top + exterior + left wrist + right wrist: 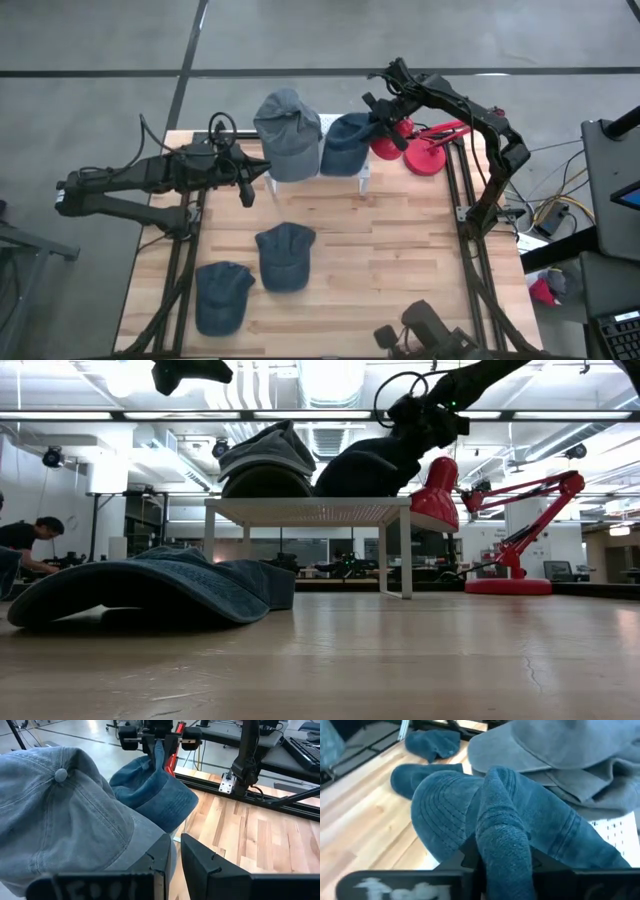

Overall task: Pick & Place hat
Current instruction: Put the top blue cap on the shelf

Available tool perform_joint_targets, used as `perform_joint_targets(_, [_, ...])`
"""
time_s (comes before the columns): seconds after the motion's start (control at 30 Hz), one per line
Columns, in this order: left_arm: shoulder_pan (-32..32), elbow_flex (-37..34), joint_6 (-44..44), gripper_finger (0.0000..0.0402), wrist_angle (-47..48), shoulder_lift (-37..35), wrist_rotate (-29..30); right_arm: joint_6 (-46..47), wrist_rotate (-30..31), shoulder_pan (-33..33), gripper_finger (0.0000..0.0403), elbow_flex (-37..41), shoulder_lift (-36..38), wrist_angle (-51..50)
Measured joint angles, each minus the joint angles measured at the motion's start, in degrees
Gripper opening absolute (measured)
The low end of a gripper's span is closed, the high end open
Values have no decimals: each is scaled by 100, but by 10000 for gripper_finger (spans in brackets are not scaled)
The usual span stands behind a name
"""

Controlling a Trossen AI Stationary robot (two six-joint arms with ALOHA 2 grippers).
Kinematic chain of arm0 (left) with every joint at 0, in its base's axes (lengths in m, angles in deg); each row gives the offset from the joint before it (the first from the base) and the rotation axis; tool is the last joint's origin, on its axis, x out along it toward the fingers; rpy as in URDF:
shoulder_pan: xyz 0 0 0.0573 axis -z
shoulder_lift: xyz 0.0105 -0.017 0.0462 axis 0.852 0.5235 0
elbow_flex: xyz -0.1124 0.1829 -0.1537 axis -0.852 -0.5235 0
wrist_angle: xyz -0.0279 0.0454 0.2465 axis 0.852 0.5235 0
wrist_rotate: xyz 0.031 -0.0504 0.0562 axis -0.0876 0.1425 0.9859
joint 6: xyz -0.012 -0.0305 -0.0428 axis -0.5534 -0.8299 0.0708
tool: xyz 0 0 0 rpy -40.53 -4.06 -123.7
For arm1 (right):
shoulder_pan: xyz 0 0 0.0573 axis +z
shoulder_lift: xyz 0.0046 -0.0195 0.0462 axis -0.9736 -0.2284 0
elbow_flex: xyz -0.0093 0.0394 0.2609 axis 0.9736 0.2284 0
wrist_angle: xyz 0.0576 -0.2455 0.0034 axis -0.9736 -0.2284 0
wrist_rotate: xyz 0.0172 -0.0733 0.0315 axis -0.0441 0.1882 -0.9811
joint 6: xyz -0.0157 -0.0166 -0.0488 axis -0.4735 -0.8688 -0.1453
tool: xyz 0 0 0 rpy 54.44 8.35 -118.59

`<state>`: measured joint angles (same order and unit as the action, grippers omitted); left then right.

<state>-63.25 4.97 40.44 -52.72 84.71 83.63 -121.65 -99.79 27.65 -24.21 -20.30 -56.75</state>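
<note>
We see the wooden table [400,250], a black device at its lower right. On the white rack [362,180] at the top edge sit the grey hat [287,135] and dark blue hat [346,145]; the right gripper [381,118] pinches a fold of the latter. Left gripper [243,192], fingers almost touching, hovers empty, centre-left.

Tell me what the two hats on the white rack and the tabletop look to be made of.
Grey hat: washed cotton twill by its look, matte, with stitched panel seams and a fabric button.
Dark blue hat, pinched by the right gripper: denim-like cotton, soft, fine ribbed weave, rows of brim stitching.
Tabletop: wood, butcher-block strips, smooth, light sheen.
</note>
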Motion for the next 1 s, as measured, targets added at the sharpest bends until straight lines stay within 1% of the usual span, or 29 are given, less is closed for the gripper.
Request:
perform_joint_targets(0.13, [0,0,2,45,-18,1,0,419,3,0,75,-4,0,50])
perform_joint_targets(0.3, [0,0,3,45,-18,1,0,343,7,0,88,-4,2,134])
perform_joint_targets(0.37, [0,0,4,45,-18,1,0,352,10,0,90,-4,2,155])
perform_joint_targets(0.5, [0,0,4,45,-17,1,0,813,15,0,89,-4,4,152])
perform_joint_targets(0.67, [0,0,7,45,-16,1,0,861,19,0,82,-4,4,152])
perform_joint_targets(0.77, [0,0,21,45,-17,1,0,882,19,0,84,-4,4,153])
perform_joint_targets(0.9, [0,0,24,45,-17,1,0,880,19,0,101,-4,4,168])
perform_joint_targets(1.0, [0,0,24,45,-16,1,-1,862,19,0,123,-4,4,176])
